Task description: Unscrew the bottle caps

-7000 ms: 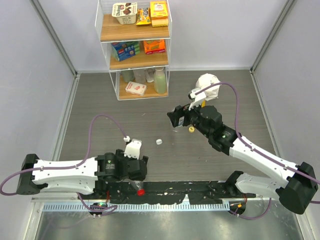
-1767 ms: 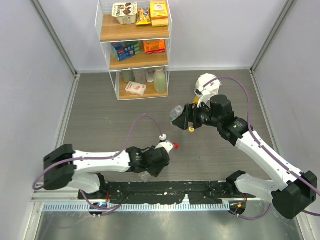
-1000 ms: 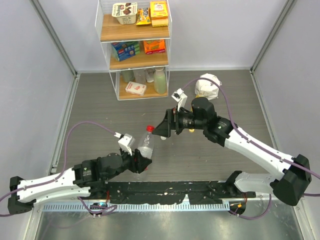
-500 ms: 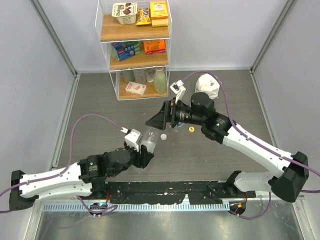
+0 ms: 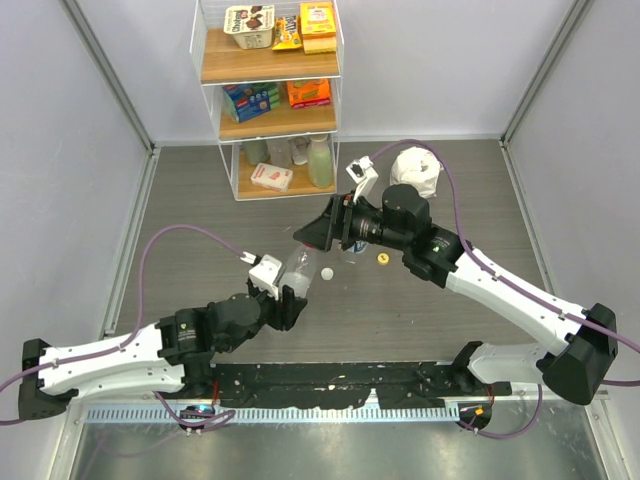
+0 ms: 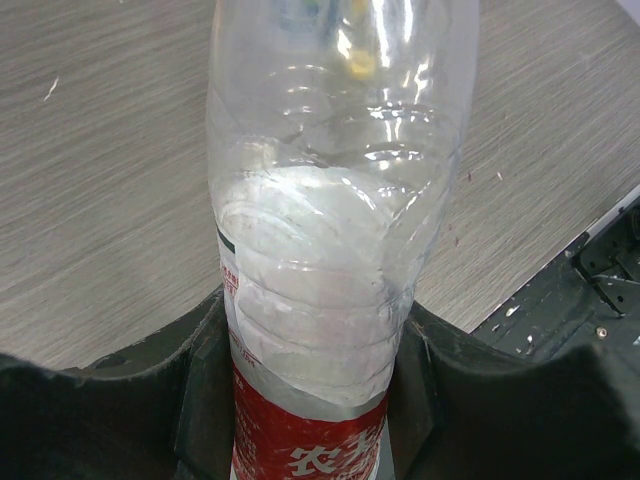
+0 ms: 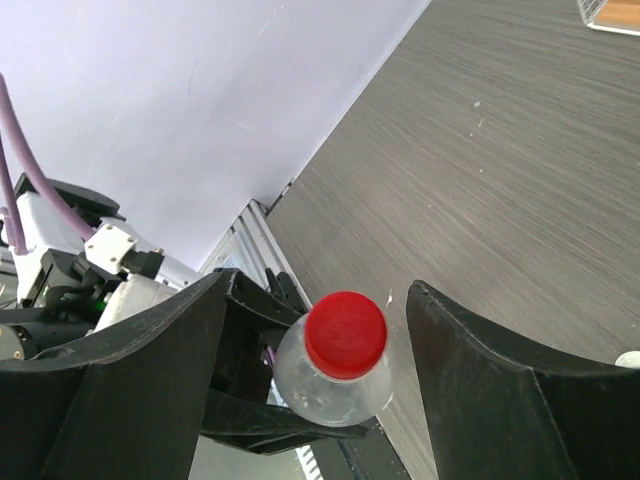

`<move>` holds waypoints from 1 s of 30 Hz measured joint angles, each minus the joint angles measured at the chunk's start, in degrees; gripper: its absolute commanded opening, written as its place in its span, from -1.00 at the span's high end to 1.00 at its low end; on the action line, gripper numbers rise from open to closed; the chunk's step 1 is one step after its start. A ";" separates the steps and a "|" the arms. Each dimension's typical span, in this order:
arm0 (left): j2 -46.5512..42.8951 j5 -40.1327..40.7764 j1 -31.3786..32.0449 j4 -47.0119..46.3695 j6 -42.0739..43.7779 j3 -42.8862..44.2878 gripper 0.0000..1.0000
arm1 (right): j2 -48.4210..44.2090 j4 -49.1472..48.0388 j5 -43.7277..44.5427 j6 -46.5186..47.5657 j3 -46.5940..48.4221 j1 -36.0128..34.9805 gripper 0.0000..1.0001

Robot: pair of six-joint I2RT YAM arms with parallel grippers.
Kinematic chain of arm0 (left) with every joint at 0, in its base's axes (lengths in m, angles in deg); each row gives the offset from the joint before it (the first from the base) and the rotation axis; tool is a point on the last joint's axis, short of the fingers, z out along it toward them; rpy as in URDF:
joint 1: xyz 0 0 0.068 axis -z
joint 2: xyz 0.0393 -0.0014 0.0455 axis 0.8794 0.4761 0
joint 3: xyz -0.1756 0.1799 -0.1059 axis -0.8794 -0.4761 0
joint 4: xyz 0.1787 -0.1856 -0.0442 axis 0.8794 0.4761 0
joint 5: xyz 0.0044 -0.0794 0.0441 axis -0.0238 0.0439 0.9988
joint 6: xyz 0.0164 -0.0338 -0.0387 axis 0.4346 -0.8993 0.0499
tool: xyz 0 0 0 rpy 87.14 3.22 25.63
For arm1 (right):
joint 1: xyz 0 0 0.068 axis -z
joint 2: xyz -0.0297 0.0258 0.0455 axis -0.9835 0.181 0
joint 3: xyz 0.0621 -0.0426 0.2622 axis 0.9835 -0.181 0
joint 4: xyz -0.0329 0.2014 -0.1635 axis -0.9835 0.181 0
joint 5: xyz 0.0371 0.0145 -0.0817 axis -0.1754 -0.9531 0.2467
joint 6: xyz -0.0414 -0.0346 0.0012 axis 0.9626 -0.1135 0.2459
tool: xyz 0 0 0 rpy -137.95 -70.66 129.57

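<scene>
- The left gripper (image 5: 283, 300) is clamped on the lower half of a clear bottle (image 5: 298, 272), one finger pressed against each side just above its red label (image 6: 300, 450).
- That bottle is lifted off the table (image 5: 200, 230) and leans away from the left arm, neck pointing up toward the right arm.
- The red cap (image 7: 345, 333) is on the bottle's neck.
- The right gripper (image 7: 320, 290) has its fingers apart, one on each side of the red cap. In the right wrist view there is a clear gap between the cap and each finger, so it is around the cap but not gripping it.
- A white cap (image 5: 327, 273) lies loose on the table just beside the raised bottle.
- A yellow cap (image 5: 381, 259) lies on the table a little to the right of the white one, under the right arm.
- At the back stands a wire shelf (image 5: 268, 100) with boxes and packets, and a pale green bottle (image 5: 319, 162) on its bottom level.
- A crumpled white bag (image 5: 415, 172) sits on the table to the right of the shelf.
</scene>
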 measured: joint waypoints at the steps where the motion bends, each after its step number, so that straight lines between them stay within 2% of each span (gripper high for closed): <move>1: -0.26 0.15 0.00 -0.39 0.31 0.00 1.00 | 0.00 -0.02 0.70 -0.02 0.00 0.00 -0.60; 9: -0.83 0.63 0.15 -1.44 0.79 0.57 1.00 | -1.40 -0.37 4.02 -0.07 -0.02 0.00 -0.61; 15: 1.40 0.81 0.26 -1.68 0.83 2.23 1.00 | -1.29 -0.57 3.69 -0.22 -0.02 0.00 -0.47; 20: 2.23 0.83 0.46 -1.84 1.01 2.97 1.00 | -1.18 -0.57 3.48 -0.44 -0.02 0.00 -0.19; 30: 2.73 1.64 1.44 -1.88 0.98 3.43 1.00 | -1.18 -0.55 3.43 -1.22 -0.02 0.00 -0.17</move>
